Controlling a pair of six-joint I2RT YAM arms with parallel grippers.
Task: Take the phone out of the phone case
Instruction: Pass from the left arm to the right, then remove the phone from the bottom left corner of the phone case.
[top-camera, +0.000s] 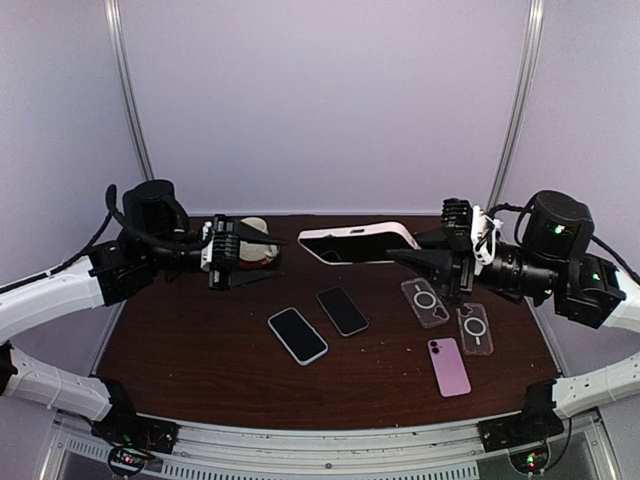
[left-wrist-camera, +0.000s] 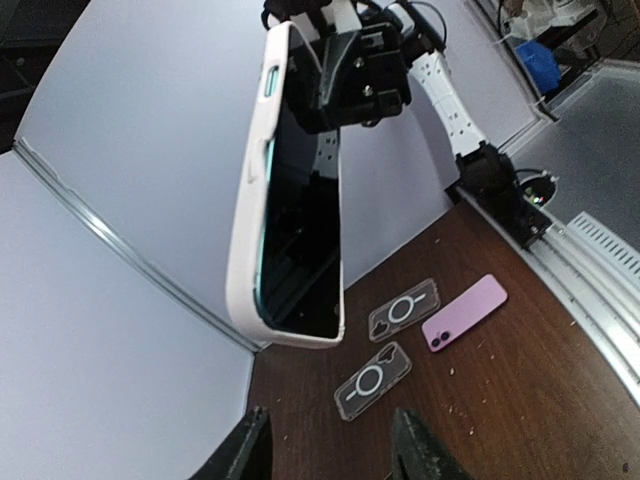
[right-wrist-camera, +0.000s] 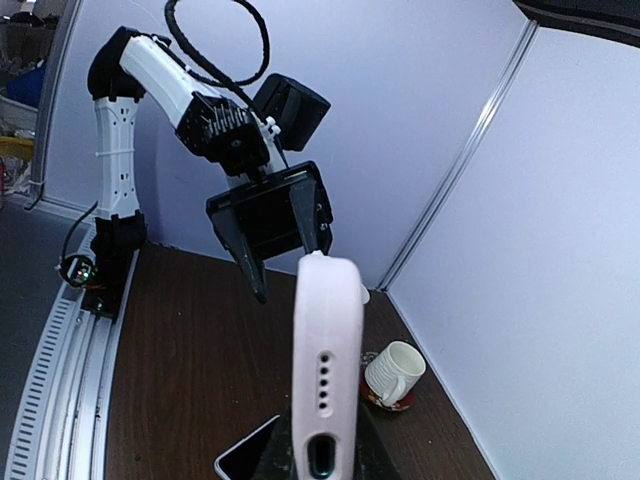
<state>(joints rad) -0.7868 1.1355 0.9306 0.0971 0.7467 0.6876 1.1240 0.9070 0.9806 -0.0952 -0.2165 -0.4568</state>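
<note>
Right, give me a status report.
Right gripper shut on the phone, held above the table, case on. Left gripper open, short of it. Nothing between them.

One white-cased phone (top-camera: 358, 243), two dark phones (top-camera: 297, 335) (top-camera: 342, 310), one pink phone (top-camera: 449, 366), two clear cases (top-camera: 425, 302) (top-camera: 474, 328), one mug (top-camera: 255, 243)

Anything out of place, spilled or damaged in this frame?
Only small pale specks strewn over the dark table between the pink phone and a clear case, like crumbs or chips. Nothing else looks askew.
</note>
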